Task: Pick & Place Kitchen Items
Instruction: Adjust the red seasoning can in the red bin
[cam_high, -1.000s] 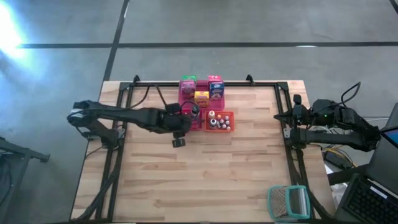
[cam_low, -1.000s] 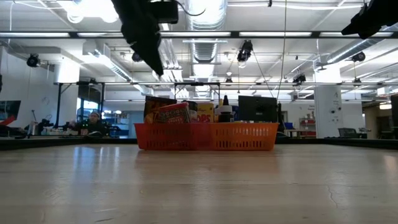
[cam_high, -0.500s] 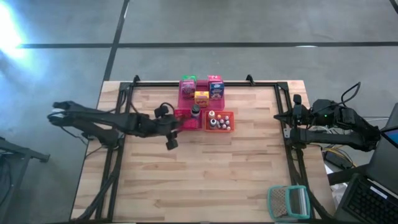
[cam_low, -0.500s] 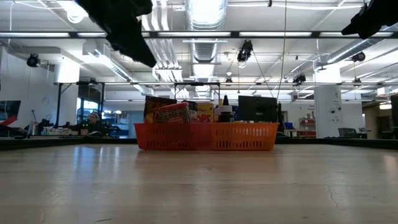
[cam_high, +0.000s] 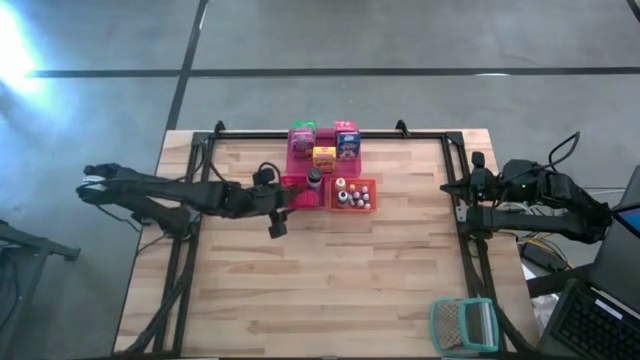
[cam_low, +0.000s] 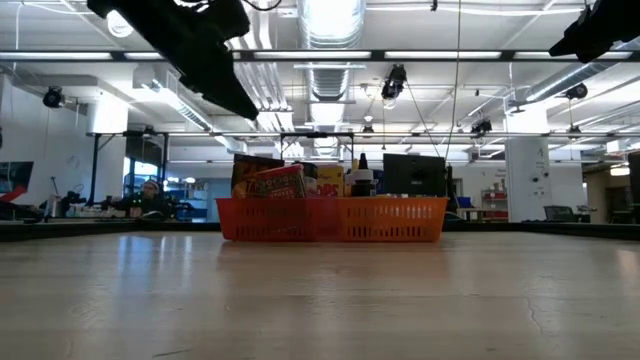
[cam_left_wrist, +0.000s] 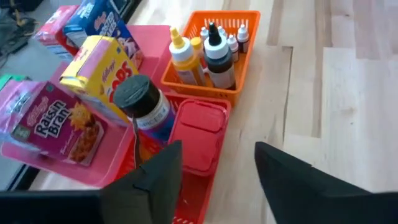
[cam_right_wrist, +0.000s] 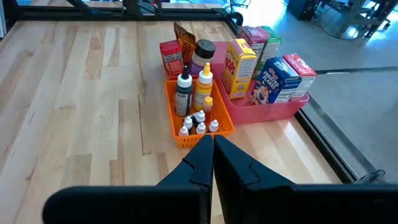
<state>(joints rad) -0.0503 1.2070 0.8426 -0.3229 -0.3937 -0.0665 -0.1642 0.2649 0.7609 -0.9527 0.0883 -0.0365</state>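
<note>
The kitchen items stand in three trays at the far middle of the table. Cartons (cam_high: 322, 147) fill a pink tray (cam_left_wrist: 93, 168): a pink one (cam_left_wrist: 53, 118), a yellow one (cam_left_wrist: 102, 68) and a blue one (cam_left_wrist: 102, 22). Small bottles (cam_left_wrist: 208, 50) stand in an orange basket (cam_high: 353, 195). A black-lidded jar (cam_left_wrist: 140, 99) and a red box (cam_left_wrist: 196, 134) sit in a red tray (cam_high: 298, 190). My left gripper (cam_high: 283, 202) hovers open above the table at the red tray's left end, its fingers (cam_left_wrist: 155, 180) apart. My right gripper (cam_right_wrist: 211, 155) waits shut at the table's right edge (cam_high: 480, 190).
A teal-framed wire-mesh thing (cam_high: 463, 325) lies at the table's near right corner. Black frame rails (cam_high: 190, 250) run along the left, right and far edges. Bare wood (cam_high: 320, 290) stretches across the whole near half. In the low view both arms hang high, the left arm (cam_low: 200, 50) above the basket (cam_low: 330, 220).
My left gripper has drawn back from over the red tray toward the table's left edge, staying raised, with most of the move in the first half second. The black-lidded jar now shows beside it.
</note>
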